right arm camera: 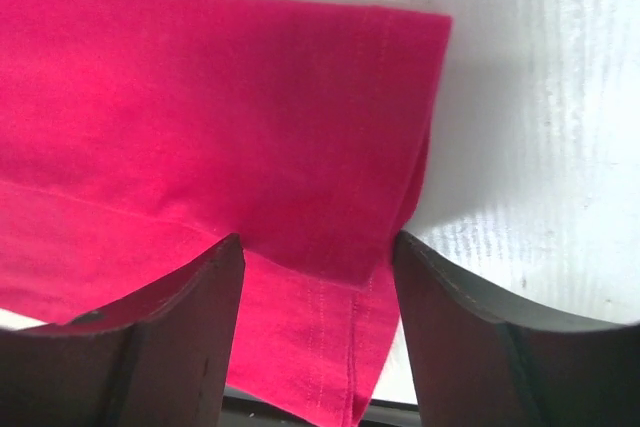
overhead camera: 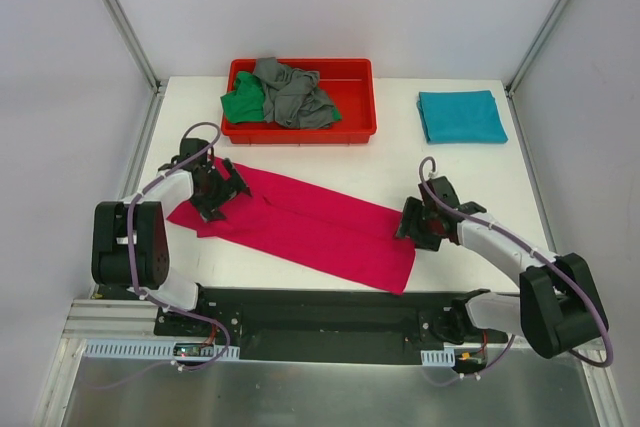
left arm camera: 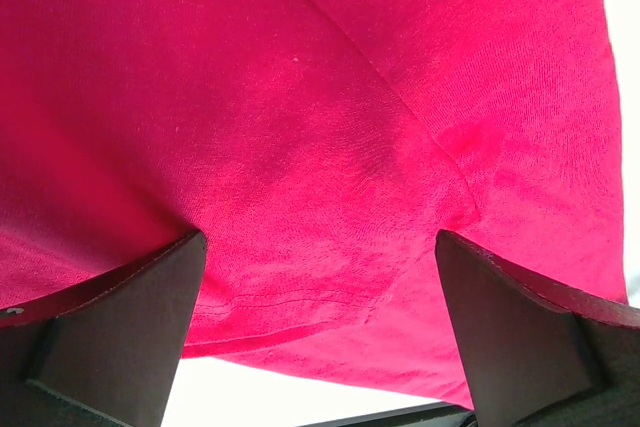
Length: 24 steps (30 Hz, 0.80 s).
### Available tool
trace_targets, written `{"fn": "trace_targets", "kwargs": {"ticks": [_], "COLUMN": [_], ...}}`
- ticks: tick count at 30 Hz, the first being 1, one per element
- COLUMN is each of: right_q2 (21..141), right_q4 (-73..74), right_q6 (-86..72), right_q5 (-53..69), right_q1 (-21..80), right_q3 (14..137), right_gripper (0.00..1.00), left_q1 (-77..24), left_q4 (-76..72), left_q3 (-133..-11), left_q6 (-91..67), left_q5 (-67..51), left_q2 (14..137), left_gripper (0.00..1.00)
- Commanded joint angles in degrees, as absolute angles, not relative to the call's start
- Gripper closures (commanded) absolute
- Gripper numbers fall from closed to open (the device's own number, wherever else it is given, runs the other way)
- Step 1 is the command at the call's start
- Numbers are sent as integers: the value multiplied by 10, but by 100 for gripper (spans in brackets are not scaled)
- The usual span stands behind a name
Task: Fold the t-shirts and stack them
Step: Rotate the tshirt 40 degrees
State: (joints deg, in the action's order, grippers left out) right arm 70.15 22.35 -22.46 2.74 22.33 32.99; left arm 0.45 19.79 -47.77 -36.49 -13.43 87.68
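Near edge of the bench (overhead camera: 500,182): two arms are bolted side by side, each reaching to one end of the magenta-pink t-shirt (overhead camera: 310,227).
Left hand (overhead camera: 215,192): set wide, fingers (left arm camera: 120,327) far apart and low over the shirt's left end; pink cloth fills the gap between them.
Right hand (overhead camera: 415,222): parted about halfway, fingers (right arm camera: 170,337) either side of the shirt's folded right corner, with nothing clamped.
Magenta-pink t-shirt: lies as a long band slanting across the bench, left end farther back.
Hard to tell: whether any fingertip presses the cloth; both wrist views cut the fingers off at the bottom.
Red tray (overhead camera: 300,135): at the far middle, holding a crumpled grey t-shirt (overhead camera: 290,92) that partly covers a green t-shirt (overhead camera: 243,105).
Teal t-shirt (overhead camera: 460,115): folded into a flat rectangle, far right, well apart from the tray.
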Motion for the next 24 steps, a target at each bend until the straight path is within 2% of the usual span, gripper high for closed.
{"fn": "trace_targets", "kwargs": {"ticks": [1, 8, 11, 13, 18, 24], "right_q2": [734, 732, 727, 722, 729, 745], "right_q4": [214, 237, 251, 259, 272, 251], "right_q6": [-255, -280, -284, -283, -274, -261], "right_q5": [83, 64, 50, 46, 57, 84], "right_q1": [229, 285, 300, 308, 374, 429], "right_q3": [299, 308, 309, 308, 317, 344], "right_gripper": [40, 46, 54, 51, 45, 44], "left_q1": [5, 5, 6, 12, 79, 105], "left_q4": [177, 169, 162, 161, 161, 183], "left_q3": [-447, -457, -471, -493, -572, -661], "left_q6": [-355, -350, -360, -360, -348, -323], "left_q5": [-106, -88, -72, -62, -121, -149], "left_q2": [876, 896, 919, 940, 1000, 1060], "left_gripper": [1, 1, 1, 1, 1, 1]}}
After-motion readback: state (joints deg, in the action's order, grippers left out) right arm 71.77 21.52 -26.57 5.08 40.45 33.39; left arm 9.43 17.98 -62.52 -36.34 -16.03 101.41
